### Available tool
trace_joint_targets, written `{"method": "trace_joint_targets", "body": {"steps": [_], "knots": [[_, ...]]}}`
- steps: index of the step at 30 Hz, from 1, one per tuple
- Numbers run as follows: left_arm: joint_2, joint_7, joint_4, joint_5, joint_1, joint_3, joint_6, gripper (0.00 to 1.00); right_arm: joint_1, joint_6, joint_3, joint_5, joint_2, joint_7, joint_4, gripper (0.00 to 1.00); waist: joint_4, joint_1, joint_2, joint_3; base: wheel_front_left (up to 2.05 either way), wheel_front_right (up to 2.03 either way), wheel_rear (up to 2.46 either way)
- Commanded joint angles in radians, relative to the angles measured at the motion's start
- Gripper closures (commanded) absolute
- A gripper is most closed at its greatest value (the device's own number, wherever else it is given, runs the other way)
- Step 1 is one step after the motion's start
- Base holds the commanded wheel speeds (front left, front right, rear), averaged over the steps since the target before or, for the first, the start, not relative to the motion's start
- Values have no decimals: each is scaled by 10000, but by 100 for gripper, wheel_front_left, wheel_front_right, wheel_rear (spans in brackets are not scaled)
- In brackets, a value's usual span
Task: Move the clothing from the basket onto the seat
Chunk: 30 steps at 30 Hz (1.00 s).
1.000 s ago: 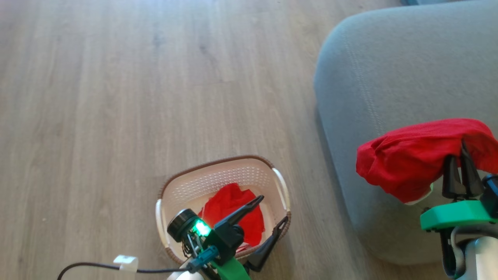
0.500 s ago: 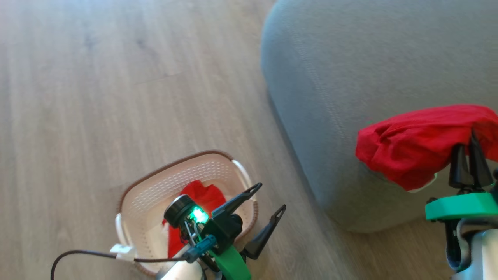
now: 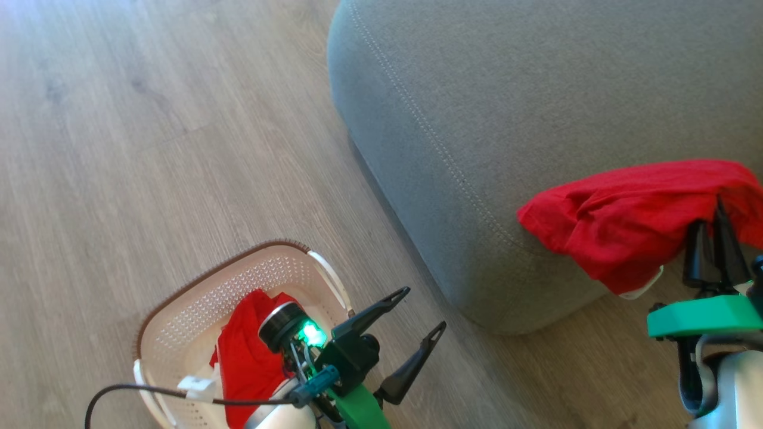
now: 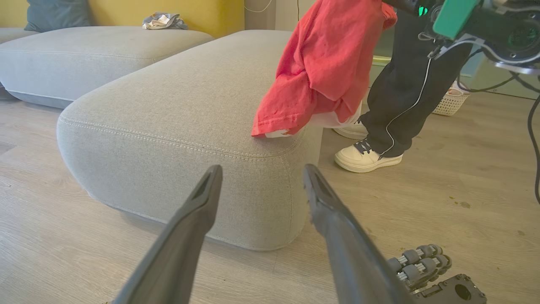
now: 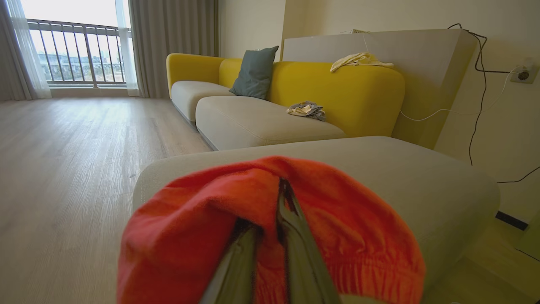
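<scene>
Head view: the right gripper (image 3: 707, 221) pinches a bright red soft garment (image 3: 620, 220) over the big grey cloth seat (image 3: 506, 107). The left gripper (image 3: 424, 307) has its fingers (image 3: 369, 313) spread, and a second red garment (image 3: 244, 351) lies in the small cream plastic basket (image 3: 197, 286) behind them. Left wrist view: the held garment hangs beyond the fingers. Right wrist view: red cloth wraps the fingers

Home living room, yellow-backed sofa (image 5: 358, 97), teal cushion (image 5: 254, 72), curtained balcony window (image 5: 71, 50), wood floor (image 5: 63, 169)

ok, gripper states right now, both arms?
Left gripper: open, nothing between its fingers.
Right gripper: shut on the red garment, over the seat corner.
</scene>
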Motion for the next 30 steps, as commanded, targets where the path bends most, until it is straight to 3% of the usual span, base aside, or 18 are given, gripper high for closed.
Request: {"method": "trace_joint_targets", "body": {"steps": [1, 17, 30], "knots": [[9, -51, -291, 74, -435, 285, -12, 0, -289, 69, 233, 84, -99, -65, -351, 100, -66, 0, 0, 42, 0, 0, 0], [170, -51, -334, 105, -780, 158, -12, 0, -592, 69, -119, 271, -99, -65, -526, 100, 50, 0, 0, 517, 0, 0, 0], [971, -51, -504, 290, -1674, -225, -12, 0, -3083, 69, -760, -323, -99, -65, -1507, 100, 216, 0, 0, 2562, 0, 0, 0]]}}
